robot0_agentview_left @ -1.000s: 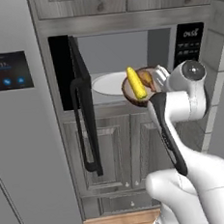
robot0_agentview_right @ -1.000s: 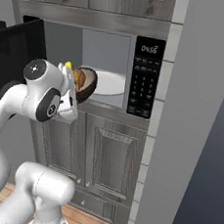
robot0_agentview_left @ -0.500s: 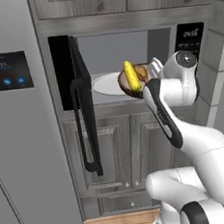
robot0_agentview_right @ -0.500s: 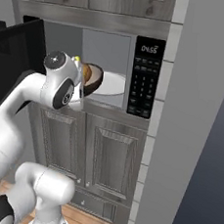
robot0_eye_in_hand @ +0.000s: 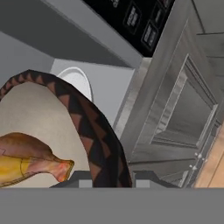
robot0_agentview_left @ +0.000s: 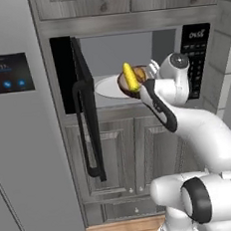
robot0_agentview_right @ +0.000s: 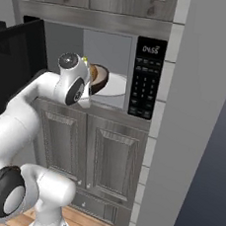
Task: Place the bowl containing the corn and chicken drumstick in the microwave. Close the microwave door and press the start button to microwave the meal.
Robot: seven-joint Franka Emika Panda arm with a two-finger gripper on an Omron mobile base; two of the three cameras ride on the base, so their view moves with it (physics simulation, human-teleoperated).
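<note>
From the left side, my hand (robot0_agentview_left: 143, 81) grips the bowl (robot0_agentview_left: 133, 82) by its rim. It has come closer to the microwave (robot0_agentview_left: 133, 68) than a second ago, so the corn (robot0_agentview_left: 130, 76) now hangs over the white plate (robot0_agentview_left: 106, 87). From the right side, the bowl sits at the opening by the buttons (robot0_agentview_right: 145, 84). Down my hand, the chicken drumstick (robot0_eye_in_hand: 30, 154) lies inside, grey cupboards (robot0_eye_in_hand: 183, 105) and wood floor (robot0_eye_in_hand: 214, 162) below. The microwave door (robot0_agentview_left: 84, 108) stands open.

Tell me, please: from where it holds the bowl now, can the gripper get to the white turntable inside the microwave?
Probably yes. The microwave door stands swung wide to the left, so the opening is free. The bowl, with the corn in it, already hangs at the front of the cavity, over the edge of the turntable, with nothing seen between.
</note>
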